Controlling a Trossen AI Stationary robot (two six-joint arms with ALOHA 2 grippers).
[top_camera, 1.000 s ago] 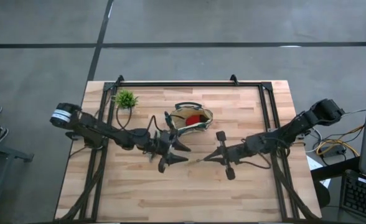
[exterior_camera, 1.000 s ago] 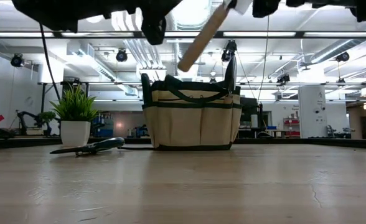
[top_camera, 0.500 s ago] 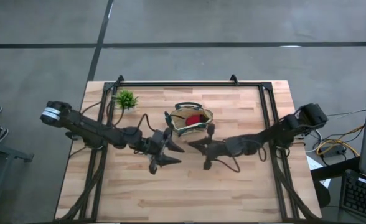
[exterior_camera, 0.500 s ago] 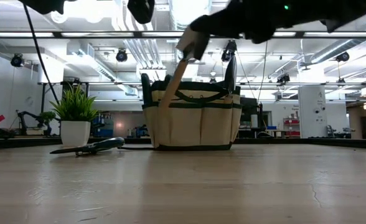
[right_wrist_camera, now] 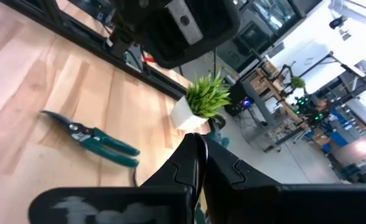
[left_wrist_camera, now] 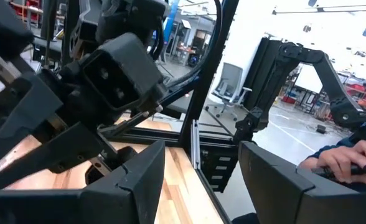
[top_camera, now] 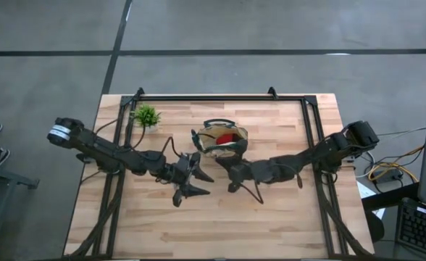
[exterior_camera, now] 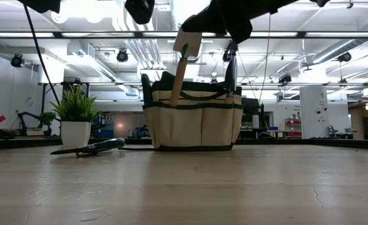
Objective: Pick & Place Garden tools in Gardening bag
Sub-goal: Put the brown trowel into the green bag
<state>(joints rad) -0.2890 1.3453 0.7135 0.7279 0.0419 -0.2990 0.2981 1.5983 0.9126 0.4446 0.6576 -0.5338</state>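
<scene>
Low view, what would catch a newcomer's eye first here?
The right tool, shut on the wooden-handled trowel, dangles it above the tan gardening bag at mid-table. To the bag's left in that view, a pair of pruners lies flat on the table in front of a small potted plant. The left tool hovers open nearby, holding nothing.

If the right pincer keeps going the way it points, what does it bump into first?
Probably the bag. The right pincer, shut on the trowel, points at its near rim, though depth is hard to judge.
</scene>
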